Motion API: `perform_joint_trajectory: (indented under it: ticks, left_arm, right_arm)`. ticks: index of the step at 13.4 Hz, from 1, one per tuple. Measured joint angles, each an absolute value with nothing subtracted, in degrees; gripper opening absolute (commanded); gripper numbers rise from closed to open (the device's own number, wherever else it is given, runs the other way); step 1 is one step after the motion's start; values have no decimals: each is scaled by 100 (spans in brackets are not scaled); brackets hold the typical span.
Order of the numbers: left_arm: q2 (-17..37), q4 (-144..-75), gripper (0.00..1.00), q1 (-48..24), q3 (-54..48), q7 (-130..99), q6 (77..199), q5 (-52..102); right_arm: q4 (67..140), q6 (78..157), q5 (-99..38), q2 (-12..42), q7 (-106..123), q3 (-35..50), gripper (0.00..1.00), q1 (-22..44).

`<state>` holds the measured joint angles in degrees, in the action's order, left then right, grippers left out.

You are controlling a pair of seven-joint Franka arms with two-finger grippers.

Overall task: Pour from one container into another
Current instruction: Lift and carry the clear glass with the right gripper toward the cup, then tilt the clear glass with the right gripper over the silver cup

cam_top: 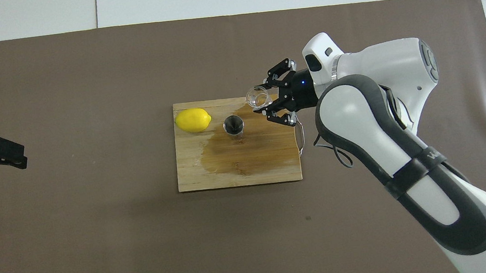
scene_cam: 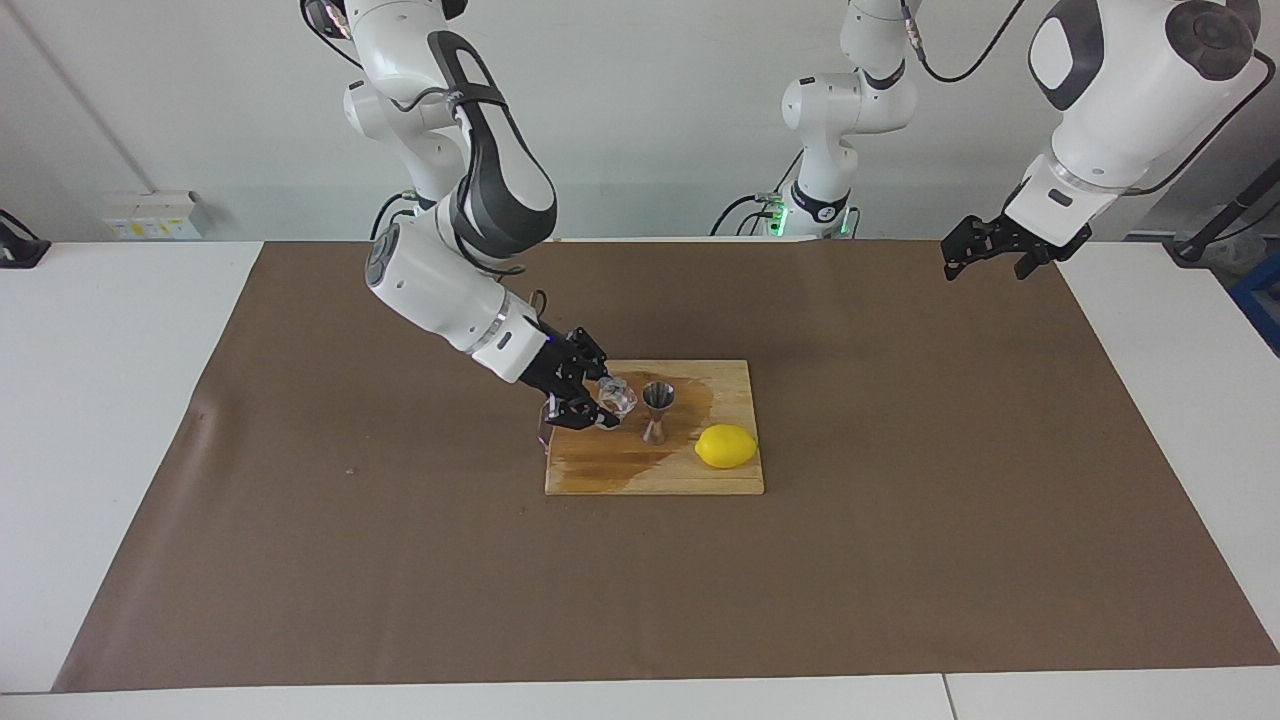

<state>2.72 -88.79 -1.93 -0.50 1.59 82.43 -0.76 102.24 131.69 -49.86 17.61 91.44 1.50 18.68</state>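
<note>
The right gripper (scene_cam: 606,404) was over the wooden cutting board (scene_cam: 655,475), near the board's edge toward the right arm's end of the worktop (scene_cam: 130,400), its fingers (cam_top: 267,111) closed on the small clear glass cup (scene_cam: 617,396). The cup was held tilted, its mouth turned toward the silver jigger (scene_cam: 657,410), just beside it and higher than the jigger's rim. The jigger stood upright on the board, roughly midway along it, on a dark wet patch (cam_top: 245,154) that spread over much of the wood. A yellow lemon (scene_cam: 726,446) lay on the board at the corner farther from the robots toward the left arm's end, apart from the jigger. The board lay near the middle of a brown paper sheet (scene_cam: 400,560) covering the worktop. The left gripper (scene_cam: 985,250) waited up in the air over the sheet's edge at the left arm's end of the worktop, its fingers spread wide and holding nothing.
</note>
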Motion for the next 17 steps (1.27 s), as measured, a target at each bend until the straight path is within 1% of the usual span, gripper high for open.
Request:
perform_joint_trajectory:
  ticks: [10, 17]
  left_arm:
    - [215, -8878, 100, -192, -16, 156, 8284, -76]
    - [211, -8878, 100, -192, -13, 151, 8794, -76]
  right_arm:
    - [10140, 13173, -3661, 1747, 7820, 125, 3, 2296]
    - [9916, 13068, -2937, 1733, 7193, 121, 3, 2447]
